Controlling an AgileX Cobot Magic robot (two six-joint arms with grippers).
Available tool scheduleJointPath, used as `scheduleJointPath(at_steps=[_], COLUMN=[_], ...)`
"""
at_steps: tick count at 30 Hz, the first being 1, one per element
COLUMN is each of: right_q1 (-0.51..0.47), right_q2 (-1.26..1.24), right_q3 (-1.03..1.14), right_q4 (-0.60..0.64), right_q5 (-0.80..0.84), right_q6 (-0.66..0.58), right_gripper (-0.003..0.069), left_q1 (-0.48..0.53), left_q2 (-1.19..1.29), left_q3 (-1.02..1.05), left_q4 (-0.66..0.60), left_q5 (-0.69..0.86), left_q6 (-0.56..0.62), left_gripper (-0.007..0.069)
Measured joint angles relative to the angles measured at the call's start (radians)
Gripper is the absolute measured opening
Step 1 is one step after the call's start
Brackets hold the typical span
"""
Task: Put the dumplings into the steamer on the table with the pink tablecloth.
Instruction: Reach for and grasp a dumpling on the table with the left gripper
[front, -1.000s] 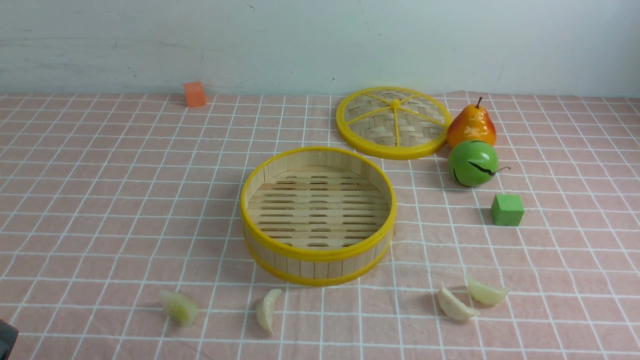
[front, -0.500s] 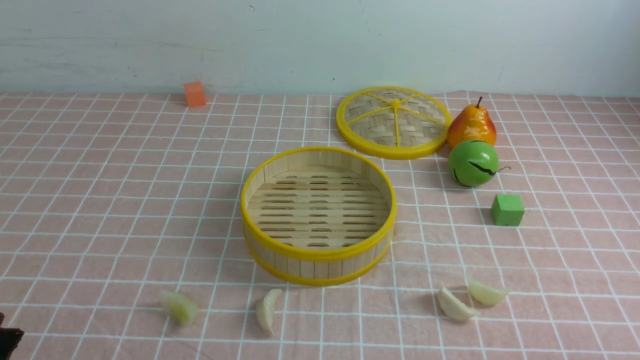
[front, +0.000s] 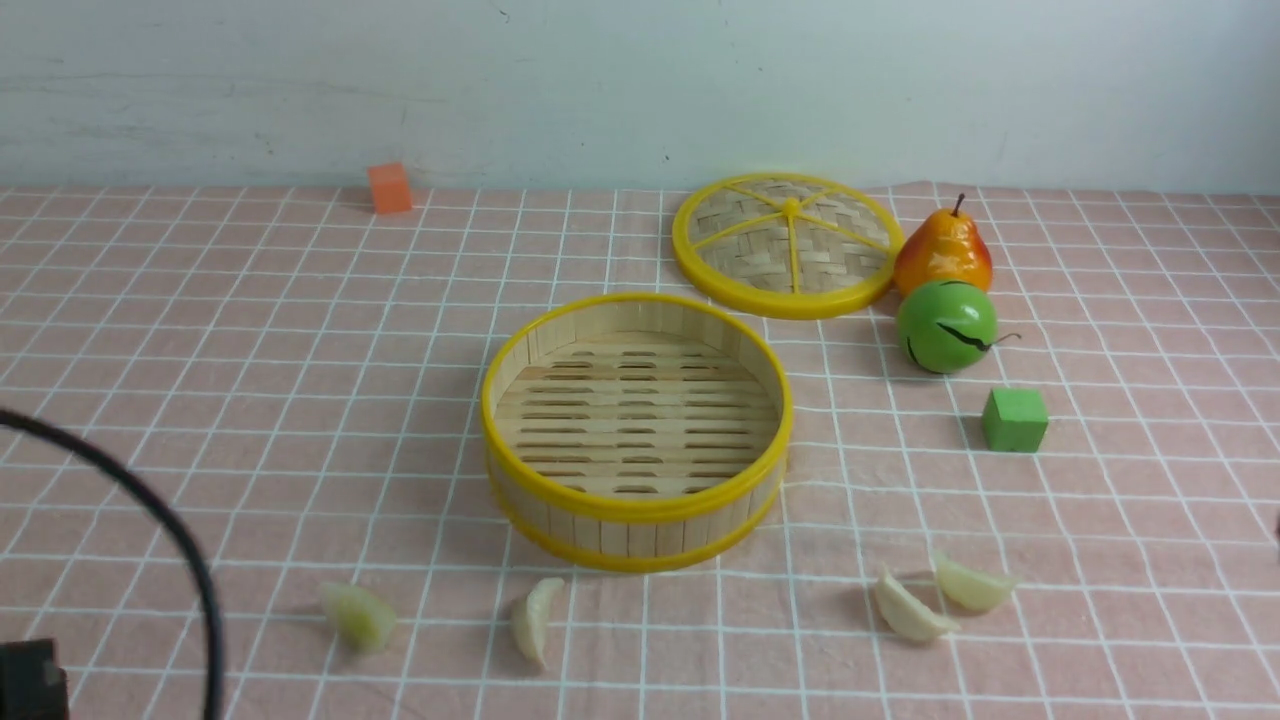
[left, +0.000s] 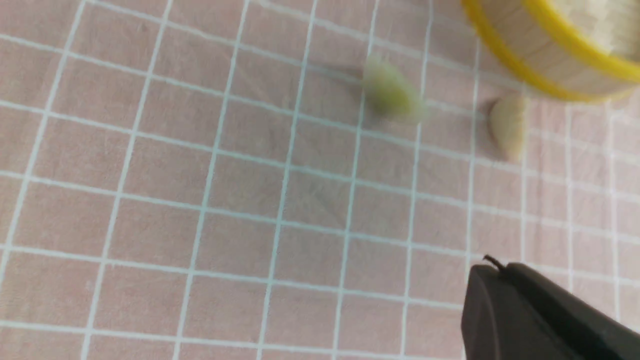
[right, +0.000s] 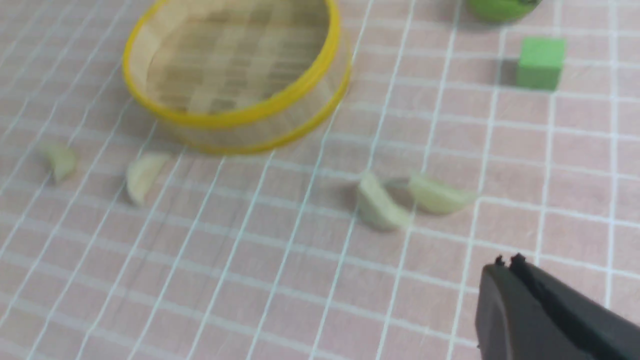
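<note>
The steamer (front: 640, 535) stands in the middle of the pink tablecloth (front: 250, 400) with nothing on its slatted floor. Two dumplings (front: 357, 615) (front: 533, 620) lie in front of it to the left, and two more (front: 908, 608) (front: 970, 585) lie touching to the right. My left gripper (left: 492, 267) is shut and holds nothing; it hovers over bare cloth short of the left pair (left: 390, 92) (left: 507, 132). My right gripper (right: 507, 262) is shut and holds nothing, high above the table, well short of the right pair (right: 377, 207) (right: 437, 195).
The woven lid (front: 788, 245) lies behind the steamer on the right, with a pear (front: 943, 250), a green ball (front: 946, 326) and a green cube (front: 1014, 419) beside it. An orange cube (front: 389, 188) sits at the back left. My left arm's cable (front: 150, 510) arcs over the near left corner.
Both grippers have gone from partly open to shut. My left arm's cable and a black part of its wrist have come into the front view at the lower left.
</note>
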Motion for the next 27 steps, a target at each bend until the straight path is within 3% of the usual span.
scheduleJointPath(at_steps=[3, 6, 7, 9, 13, 14, 15, 16, 18, 21, 23, 27], right_q1=[0.108, 0.290, 0.301, 0.432, 0.560, 0.568, 0.591, 0.592, 0.600, 0.600, 0.600, 0.600], right_q2=[0.126, 0.233, 0.237, 0.267, 0.272, 0.272, 0.272, 0.272, 0.272, 0.272, 0.272, 0.272], right_q3=[-0.085, -0.135, -0.136, -0.138, -0.142, -0.142, -0.144, -0.144, -0.144, -0.144, -0.144, -0.144], right_q4=[-0.027, -0.079, -0.084, -0.135, -0.197, -0.200, -0.206, -0.206, -0.208, -0.219, -0.226, -0.226], right_q5=[0.109, 0.199, 0.202, 0.225, 0.226, 0.225, 0.216, 0.216, 0.212, 0.212, 0.212, 0.212], right_q6=[-0.017, -0.043, -0.046, -0.046, -0.048, -0.048, -0.048, -0.048, -0.048, -0.048, -0.048, -0.048], right_gripper=[-0.0013, -0.0008, -0.0008, -0.0006, -0.0002, -0.0002, -0.0002, -0.0002, 0.0000, 0.0001, 0.0003, 0.0008], left_q1=[-0.040, -0.126, -0.130, -0.176, -0.192, -0.192, -0.192, -0.192, -0.192, -0.192, -0.192, -0.192], left_q2=[0.139, 0.298, 0.298, 0.414, 0.573, 0.590, 0.660, 0.668, 0.755, 0.843, 0.917, 1.005], left_q3=[-0.062, -0.096, -0.097, -0.109, -0.136, -0.140, -0.160, -0.162, -0.185, -0.197, -0.200, -0.201], left_q4=[-0.001, 0.006, 0.007, 0.017, 0.058, 0.061, 0.087, 0.087, 0.118, 0.149, 0.155, 0.157], left_q5=[0.001, -0.076, -0.076, -0.109, -0.154, -0.160, -0.186, -0.190, -0.240, -0.311, -0.373, -0.466], left_q6=[0.035, 0.042, 0.042, 0.028, -0.014, -0.018, -0.055, -0.061, -0.132, -0.222, -0.279, -0.327], left_gripper=[-0.0014, -0.0007, -0.0005, 0.0050, 0.0221, 0.0244, 0.0349, 0.0360, 0.0487, 0.0587, 0.0616, 0.0595])
